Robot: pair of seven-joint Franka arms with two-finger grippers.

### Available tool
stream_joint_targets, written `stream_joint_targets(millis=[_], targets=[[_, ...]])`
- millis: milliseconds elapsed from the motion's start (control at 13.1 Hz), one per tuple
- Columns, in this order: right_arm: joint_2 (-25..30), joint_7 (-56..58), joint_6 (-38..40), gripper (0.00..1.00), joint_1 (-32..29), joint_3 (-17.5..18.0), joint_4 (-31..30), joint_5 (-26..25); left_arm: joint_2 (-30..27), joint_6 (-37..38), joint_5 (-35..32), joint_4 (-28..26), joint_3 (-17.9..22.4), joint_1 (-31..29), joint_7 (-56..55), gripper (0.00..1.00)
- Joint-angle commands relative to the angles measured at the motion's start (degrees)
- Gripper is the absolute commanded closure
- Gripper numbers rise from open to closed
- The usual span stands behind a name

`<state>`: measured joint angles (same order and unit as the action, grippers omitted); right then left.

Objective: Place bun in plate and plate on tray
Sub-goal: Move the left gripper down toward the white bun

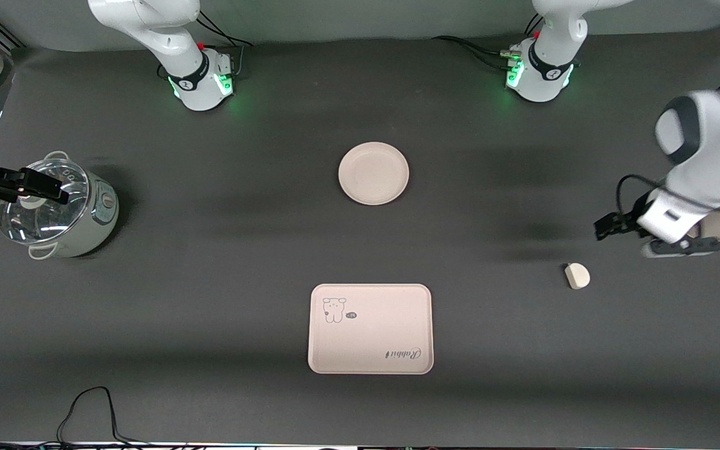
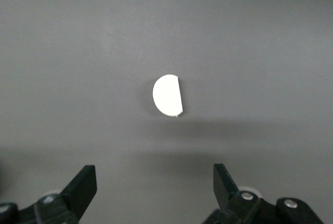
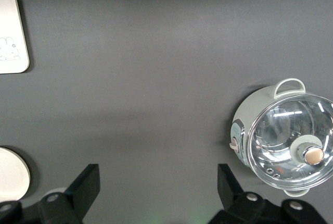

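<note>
The bun (image 1: 577, 275) lies on the dark table toward the left arm's end, flat edge toward the tray. My left gripper (image 1: 679, 245) hangs open and empty over the table just beside it. In the left wrist view the bun (image 2: 167, 96) sits ahead of the open gripper (image 2: 155, 182). The plate (image 1: 373, 173) lies empty at mid-table. The tray (image 1: 370, 329) lies empty, nearer the front camera than the plate. My right gripper (image 1: 29, 185) is open and empty, up over the pot area (image 3: 157, 182). Its wrist view shows edges of the tray (image 3: 13, 31) and the plate (image 3: 11, 174).
A pale green cooking pot with a glass lid (image 1: 54, 209) stands at the right arm's end, and it also shows in the right wrist view (image 3: 283, 140). A black cable (image 1: 91, 406) loops near the table's front edge.
</note>
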<state>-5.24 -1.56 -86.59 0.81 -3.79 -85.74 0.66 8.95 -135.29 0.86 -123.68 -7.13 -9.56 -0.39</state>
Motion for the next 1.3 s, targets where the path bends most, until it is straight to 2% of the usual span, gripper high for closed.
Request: stream_joint_targets(millis=[0, 306, 383, 459, 536, 613, 689, 995, 1225], targets=[[0.50, 1.12, -0.34, 0.00, 0.68, -0.52, -0.66, -1.28, 10.09, -10.57, -0.15, 0.28, 0.18, 0.42, 0.92, 0.00], [0.50, 1.03, -0.34, 0.00, 0.68, -0.52, -0.75, -1.28, 16.70, -20.44, -0.24, -1.30, 0.18, 0.60, 0.83, 0.00], [0.50, 1.03, -0.34, 0.00, 0.68, -0.52, -0.75, -1.28, 17.41, -21.41, -0.24, -1.30, 0.18, 0.51, 0.83, 0.07], [0.50, 1.03, -0.34, 0.00, 0.68, -0.52, -0.75, -1.28, 17.33, -21.34, -0.24, -1.30, 0.18, 0.42, 0.83, 0.24], [0.50, 1.03, -0.34, 0.00, 0.68, -0.52, -0.75, -1.28, 17.24, -21.25, -0.24, -1.30, 0.18, 0.51, 0.92, 0.48], [0.50, 1.03, -0.34, 0.00, 0.68, -0.52, -0.75, -1.28, 17.33, -21.25, -0.24, -1.21, 0.18, 0.77, 0.92, 0.66], [0.50, 1.03, -0.34, 0.00, 0.68, -0.52, -0.75, -1.28, 17.42, -21.33, -0.24, -1.12, 0.18, 0.78, 0.92, 0.76], [0.50, 1.03, -0.34, 0.00, 0.68, -0.60, -0.84, -1.28, 16.98, -21.33, -0.24, -0.77, 0.18, 0.86, 1.10, 0.88], [0.50, 1.03, -0.34, 0.00, 0.68, -0.60, -0.92, -1.28, 15.23, -20.63, -0.24, -0.68, 0.01, 0.78, 0.31, 0.89]])
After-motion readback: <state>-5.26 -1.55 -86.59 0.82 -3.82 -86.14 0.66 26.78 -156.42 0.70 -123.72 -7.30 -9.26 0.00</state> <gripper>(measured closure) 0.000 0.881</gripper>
